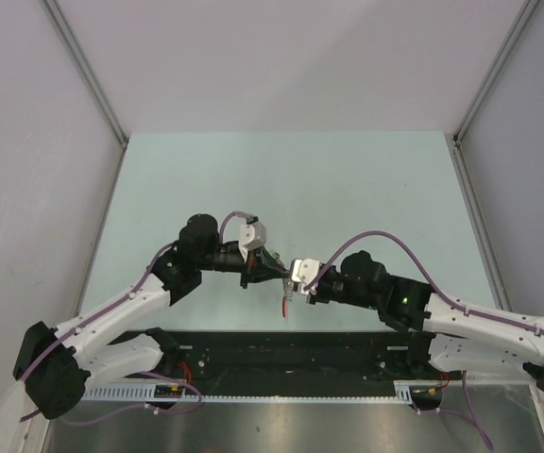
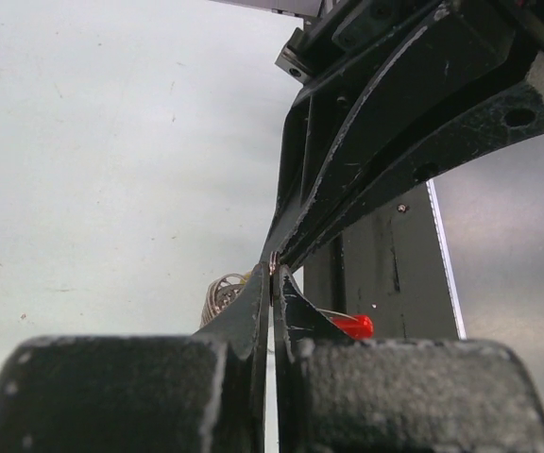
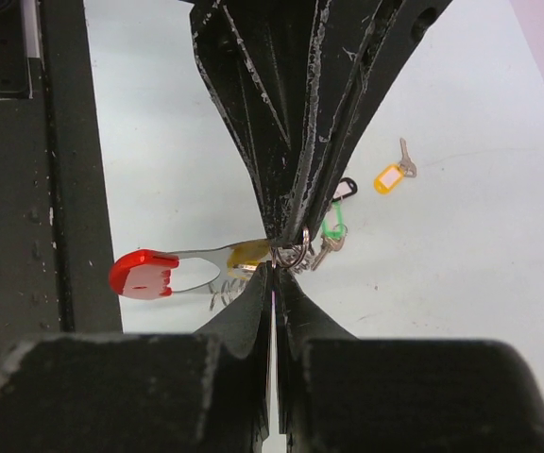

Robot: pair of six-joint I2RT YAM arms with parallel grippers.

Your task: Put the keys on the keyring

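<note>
The keyring hangs between both grippers over the near part of the table, with its red arc (image 3: 144,274) toward the near edge, a flat silver part and a coiled part (image 2: 221,294). The red arc also shows in the top view (image 1: 286,304). My left gripper (image 2: 272,272) is shut on a thin metal ring (image 3: 296,253) of the keyring. My right gripper (image 3: 274,268) is shut on the same spot from the opposite side, tip to tip. A green-tagged key (image 3: 333,226) and a black tag (image 3: 346,189) lie on the table beyond that ring. A yellow-tagged key (image 3: 389,177) lies alone on the table.
The black rail (image 1: 281,354) of the arm bases runs along the near edge, just below the grippers. Frame posts (image 1: 88,80) stand at the table's back corners. The pale green table (image 1: 291,189) stretches behind the grippers.
</note>
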